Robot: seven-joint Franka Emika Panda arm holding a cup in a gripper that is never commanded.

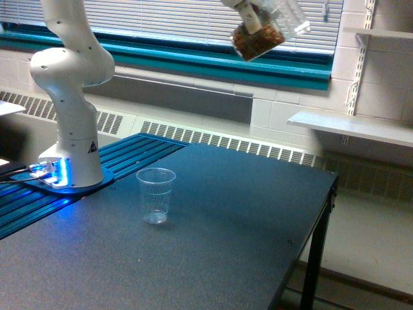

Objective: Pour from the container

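The container (266, 32), a clear rounded plastic jar with brown pieces in its lower end, hangs tilted at the top of the exterior view, mouth pointing up and to the right. My gripper (248, 14) is shut on it; only a white fingertip shows at the jar's left side, and the rest is cut off by the top edge. A clear ribbed tapered cup (155, 194) stands upright and empty on the dark table (213, 245), well below and to the left of the jar.
The arm's white base (70, 110) stands on a blue-lit mount at the table's left. A blue slatted panel (110, 165) lies beside it. The table's right edge (322, 213) drops to the floor. White wall shelves (348, 126) sit at the right.
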